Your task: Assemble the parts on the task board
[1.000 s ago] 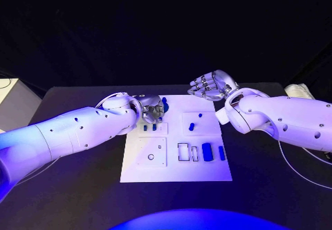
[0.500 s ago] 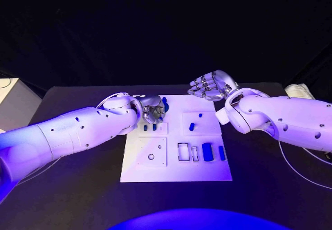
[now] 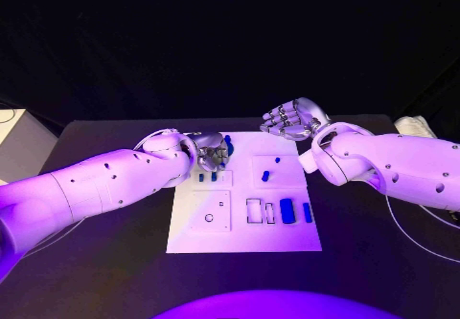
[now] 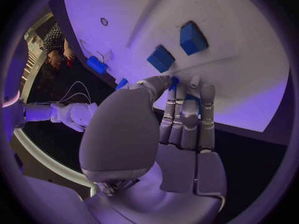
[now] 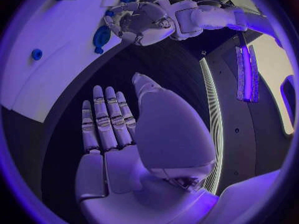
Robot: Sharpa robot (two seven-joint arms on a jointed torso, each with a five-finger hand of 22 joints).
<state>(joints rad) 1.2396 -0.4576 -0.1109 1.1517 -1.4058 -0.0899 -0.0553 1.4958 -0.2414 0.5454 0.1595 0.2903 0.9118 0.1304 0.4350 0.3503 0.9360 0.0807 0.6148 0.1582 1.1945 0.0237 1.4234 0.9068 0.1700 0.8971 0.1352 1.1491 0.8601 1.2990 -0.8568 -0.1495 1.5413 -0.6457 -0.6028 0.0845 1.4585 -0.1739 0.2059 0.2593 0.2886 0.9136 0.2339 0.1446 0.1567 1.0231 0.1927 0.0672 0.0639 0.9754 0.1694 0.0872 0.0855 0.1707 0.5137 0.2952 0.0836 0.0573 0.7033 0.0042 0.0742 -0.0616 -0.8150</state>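
Left hand [image 3: 211, 150] around blue part [image 3: 227, 140], board's far-left edge.

Place: looked like a robotics lab or demo booth.
Evidence: black table [image 3: 106, 266] under the white task board [image 3: 244, 236], dark backdrop behind the table, coloured lighting.

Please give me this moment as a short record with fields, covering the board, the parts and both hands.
board: white rectangular task board in the middle of the black table
parts: small blue pieces on the board, including a long blue block and a slim blue bar side by side
left hand: silver left hand at the board's far left corner, fingers closed around a blue piece
right hand: silver right hand raised beyond the board's far edge, holding nothing
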